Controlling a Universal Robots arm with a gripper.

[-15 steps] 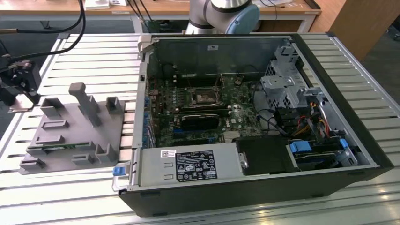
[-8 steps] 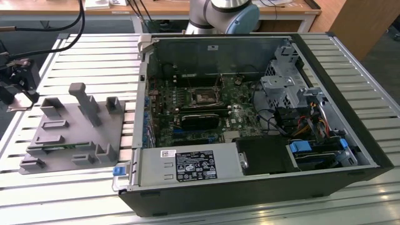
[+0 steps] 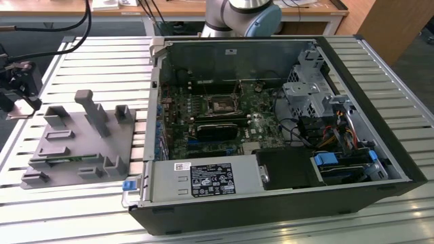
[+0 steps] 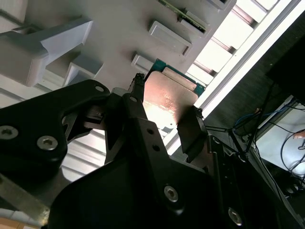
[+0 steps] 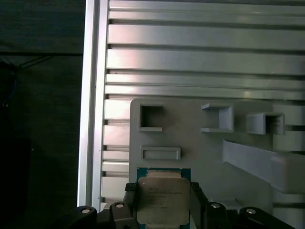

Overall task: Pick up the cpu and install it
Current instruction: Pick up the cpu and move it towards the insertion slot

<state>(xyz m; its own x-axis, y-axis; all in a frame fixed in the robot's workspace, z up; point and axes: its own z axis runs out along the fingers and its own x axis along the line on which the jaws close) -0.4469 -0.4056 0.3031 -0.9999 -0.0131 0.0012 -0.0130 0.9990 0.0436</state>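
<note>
- My pincer (image 4: 167,100) is clenched on the cpu (image 5: 162,201), with a finger (image 4: 138,114) on each opposite edge and the silver lid facing my wrist.
- The cpu hangs high above the table, near the fixture's edge.
- I judge the hold thin. Only the edges are pinched, so a jolt could tilt the chip or drop it onto the fixture's blocks (image 3: 95,112).
- The socket (image 3: 222,105) sits well apart from the fixture, inside the case (image 3: 271,213). A tilted chip could bend the contacts there.
- The case walls and cables (image 3: 298,127) on that far side of the fixture could snag me.
</note>
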